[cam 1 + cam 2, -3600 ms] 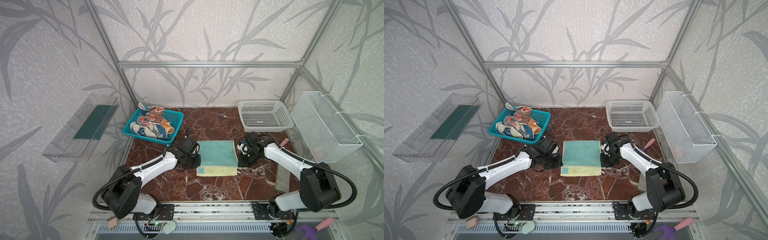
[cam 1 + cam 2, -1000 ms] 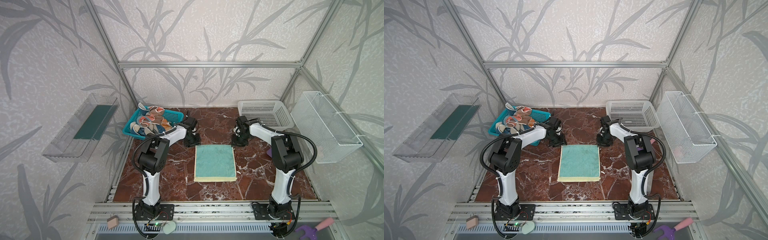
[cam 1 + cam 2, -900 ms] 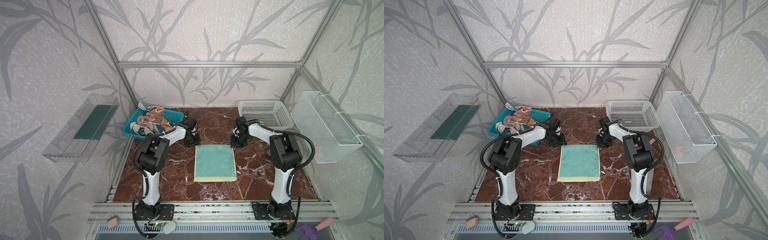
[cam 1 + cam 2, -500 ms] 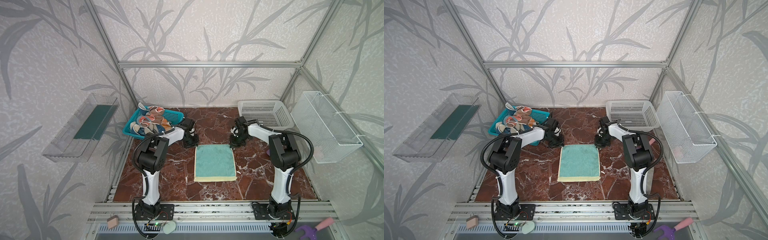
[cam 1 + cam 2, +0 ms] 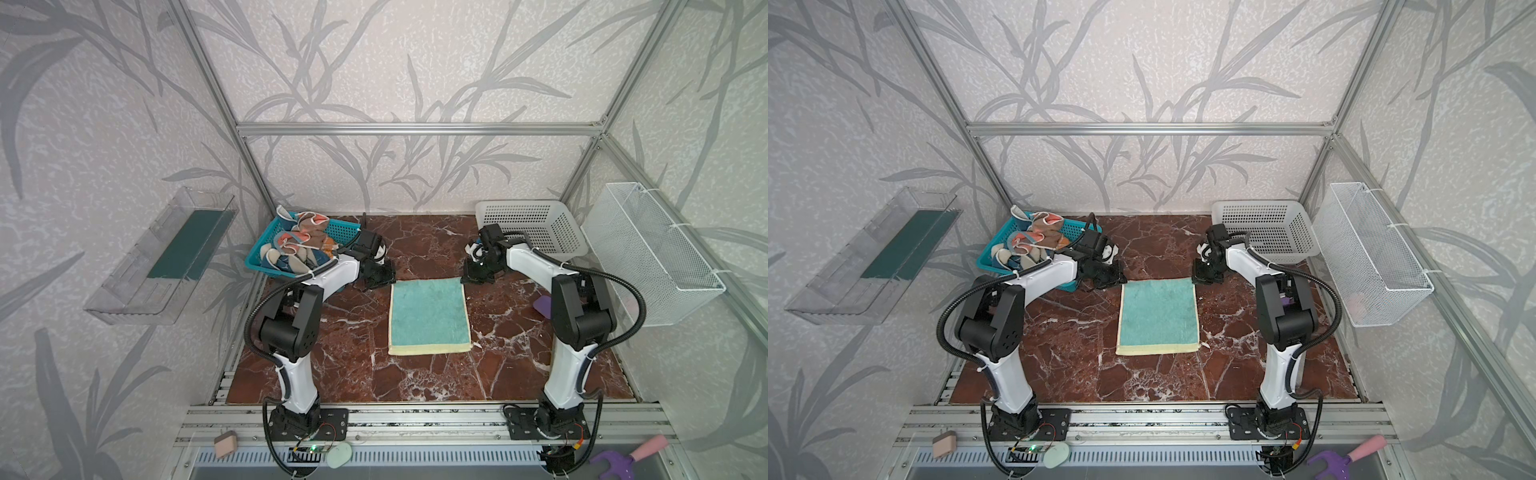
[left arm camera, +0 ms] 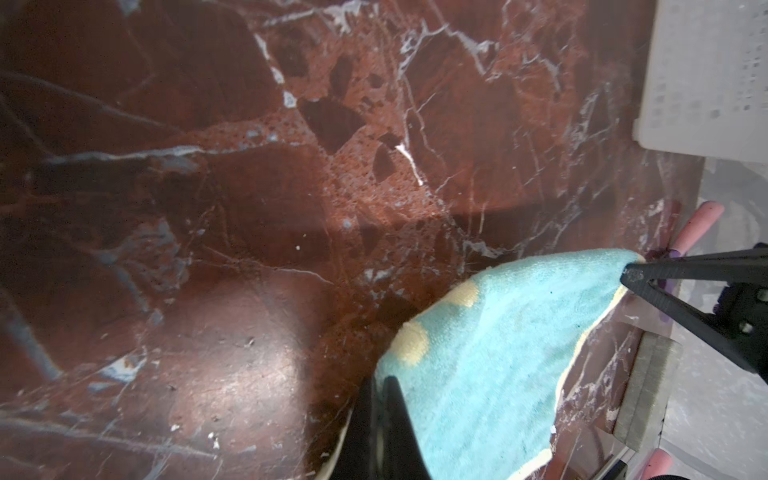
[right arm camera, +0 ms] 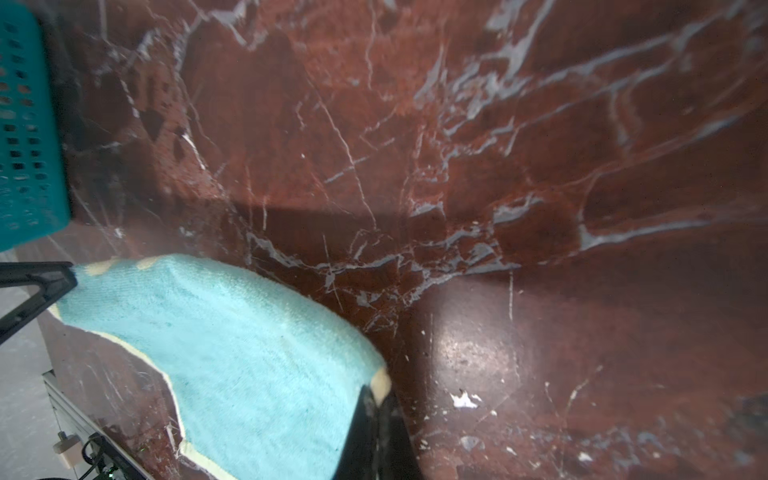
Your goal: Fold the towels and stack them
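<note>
A blue towel (image 5: 429, 316) with a pale yellow border is held up by its far edge over the middle of the marble floor in both top views (image 5: 1158, 316). My left gripper (image 5: 384, 284) is at its far left corner and my right gripper (image 5: 467, 279) at its far right corner. In the left wrist view the left gripper (image 6: 384, 386) is shut, pinching the edge of the towel (image 6: 490, 365). In the right wrist view the right gripper (image 7: 376, 399) is shut on the yellow corner of the towel (image 7: 232, 353). More crumpled towels (image 5: 299, 245) fill the teal basket (image 5: 266, 264).
A white plastic basket (image 5: 528, 224) stands at the back right, behind the right arm. A wire basket (image 5: 656, 249) hangs on the right wall and a clear shelf (image 5: 162, 253) on the left wall. A small purple object (image 5: 542, 305) lies near the right arm.
Both grippers have closed on the towel's far corners after settling slightly inward onto them. The towel is held up by its far edge and has moved slightly toward the back.
</note>
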You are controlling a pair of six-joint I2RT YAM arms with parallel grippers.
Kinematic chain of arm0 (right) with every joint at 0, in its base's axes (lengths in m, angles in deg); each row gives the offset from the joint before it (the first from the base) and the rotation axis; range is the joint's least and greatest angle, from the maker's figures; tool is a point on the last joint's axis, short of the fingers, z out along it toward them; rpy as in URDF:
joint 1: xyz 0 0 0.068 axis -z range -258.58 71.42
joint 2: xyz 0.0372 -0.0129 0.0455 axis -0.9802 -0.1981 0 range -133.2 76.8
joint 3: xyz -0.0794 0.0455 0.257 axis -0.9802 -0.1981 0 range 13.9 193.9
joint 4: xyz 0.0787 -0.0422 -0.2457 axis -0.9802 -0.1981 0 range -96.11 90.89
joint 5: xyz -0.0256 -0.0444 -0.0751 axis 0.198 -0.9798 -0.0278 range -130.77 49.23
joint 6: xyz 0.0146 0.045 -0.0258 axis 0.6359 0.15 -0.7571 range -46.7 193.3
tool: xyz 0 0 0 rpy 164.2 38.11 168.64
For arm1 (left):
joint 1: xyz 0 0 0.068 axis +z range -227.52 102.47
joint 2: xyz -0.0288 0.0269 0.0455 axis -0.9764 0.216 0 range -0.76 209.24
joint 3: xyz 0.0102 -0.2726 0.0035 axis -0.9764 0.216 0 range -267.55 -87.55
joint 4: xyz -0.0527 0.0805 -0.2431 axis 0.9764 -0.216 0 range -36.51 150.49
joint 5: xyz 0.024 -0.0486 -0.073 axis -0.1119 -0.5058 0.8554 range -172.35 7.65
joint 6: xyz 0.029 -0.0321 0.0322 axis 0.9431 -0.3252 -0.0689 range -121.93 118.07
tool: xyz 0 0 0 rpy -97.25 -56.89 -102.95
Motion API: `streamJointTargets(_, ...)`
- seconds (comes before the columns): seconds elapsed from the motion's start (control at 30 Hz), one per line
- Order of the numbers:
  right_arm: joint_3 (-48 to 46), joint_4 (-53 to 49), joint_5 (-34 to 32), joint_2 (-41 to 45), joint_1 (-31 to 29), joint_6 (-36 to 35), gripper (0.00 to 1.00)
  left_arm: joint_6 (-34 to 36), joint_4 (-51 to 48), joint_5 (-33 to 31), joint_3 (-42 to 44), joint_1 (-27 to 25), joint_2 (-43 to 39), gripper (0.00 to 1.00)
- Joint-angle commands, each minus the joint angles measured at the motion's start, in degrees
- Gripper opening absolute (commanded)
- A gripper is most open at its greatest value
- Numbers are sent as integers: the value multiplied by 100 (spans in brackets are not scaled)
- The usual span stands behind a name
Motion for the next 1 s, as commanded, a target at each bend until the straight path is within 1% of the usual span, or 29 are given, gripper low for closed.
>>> streamJointTargets(0.0, -371, 298, 264, 411, 136, 31, 0, 92, 313, 135, 399, 28, -385, 0)
streamJointTargets(0.13, -1073, 803, 658, 515, 157, 298, 0, -113, 924, 292, 1155, 27, -550, 0)
streamJointTargets(0.2, -1448, 1033, 753, 558, 156, 401, 0, -269, 1262, 375, 1549, 20, -632, 0)
streamJointTargets(0.27, -1665, 1140, 864, 580, 156, 396, 0, -338, 1288, 366, 1729, 19, -694, 0)
streamJointTargets(0.4, -1631, 810, 970, 592, 156, 140, 0, -353, 1038, 414, 1766, 10, -906, 0)
streamJointTargets(0.63, -1312, 225, 899, 1104, 159, -144, 0, -264, 571, 340, 1614, -15, -1391, 0)
streamJointTargets(0.7, -1456, 131, 912, 1153, 158, -200, 0, -332, 600, 299, 1759, -84, -1501, 0)
streamJointTargets(0.73, -1552, 98, 902, 1345, 159, -232, 0, -370, 656, 293, 1869, -127, -1534, 0)
streamJointTargets(0.8, -1871, 88, 865, 1464, 157, -289, 0, -452, 854, 292, 2172, -245, -1504, 0)
streamJointTargets(0.97, -2625, 273, 787, 1482, 156, -344, 0, -761, 1288, 202, 2864, -543, -1418, 0)
